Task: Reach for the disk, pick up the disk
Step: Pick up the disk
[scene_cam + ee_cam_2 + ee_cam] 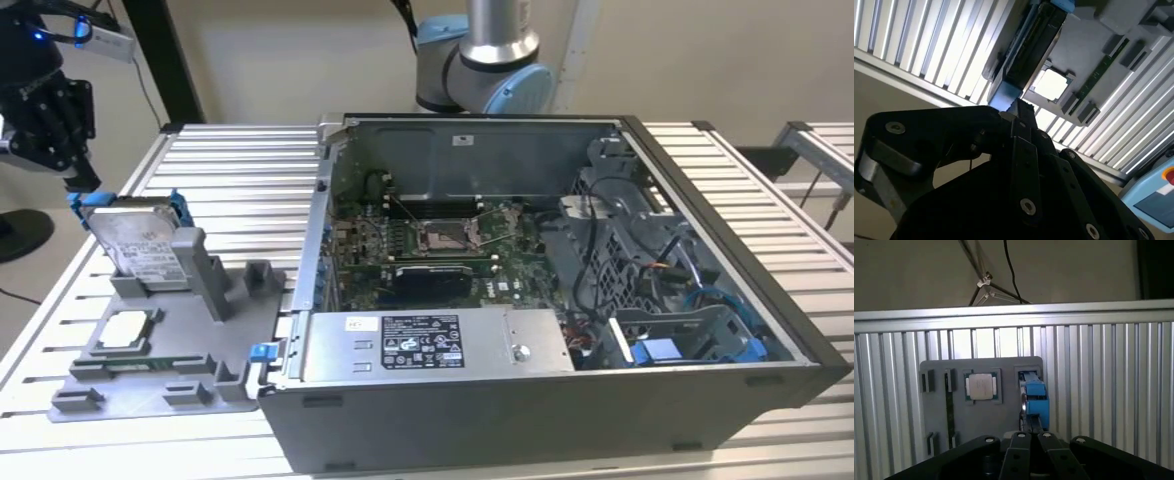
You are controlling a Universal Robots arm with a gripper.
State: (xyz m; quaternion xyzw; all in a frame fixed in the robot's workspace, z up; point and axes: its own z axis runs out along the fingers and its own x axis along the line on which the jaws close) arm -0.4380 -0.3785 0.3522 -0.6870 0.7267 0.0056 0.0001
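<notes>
The flat silver-metal disk (140,245) with blue plastic bracket stands on edge in the grey plastic tray (187,352) on the ribbed table (227,180). Its long axis rises, leaning toward the exterior view's left, and its foot is hidden. The black claw (80,180) hangs just above its upper blue corner; I cannot tell whether it is open or closed.

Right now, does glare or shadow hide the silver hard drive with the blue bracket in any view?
Exterior view: even light, silver label-faced hard drive plain. Second wrist view: slatted metal table glares white; drive edge-on and shadowed, black gripper a dark mass. First wrist view: its blue plastic bracket clear, slats bright.
</notes>
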